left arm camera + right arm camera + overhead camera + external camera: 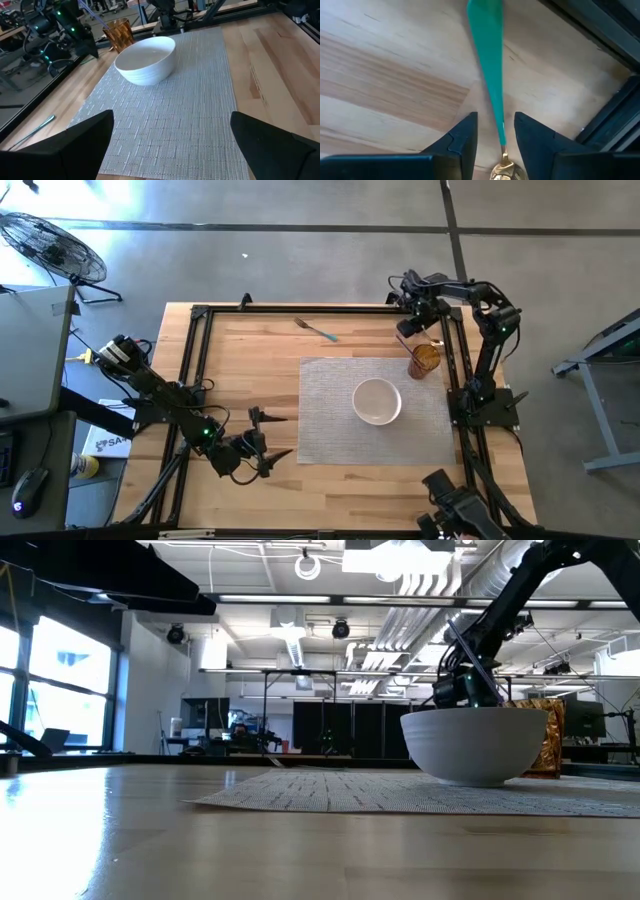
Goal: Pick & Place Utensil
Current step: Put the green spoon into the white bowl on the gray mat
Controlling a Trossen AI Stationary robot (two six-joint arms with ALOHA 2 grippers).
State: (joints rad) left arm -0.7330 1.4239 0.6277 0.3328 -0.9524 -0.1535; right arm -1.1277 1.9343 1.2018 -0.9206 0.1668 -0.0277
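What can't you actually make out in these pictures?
- Right wrist view: the teal-handled utensil at the right pincer has its working end cut off by the bottom edge.
- Low view: the white bowl hides most of the amber glass.
- High view: the thin utensil lying on the table is too small to identify.
- Left wrist view: the idle, open left pincer is cut off by the bottom edge.

Two black arms, thin links, chunky joints. Small green lights glow. Black cables run along. Black wedge-shaped jaws.
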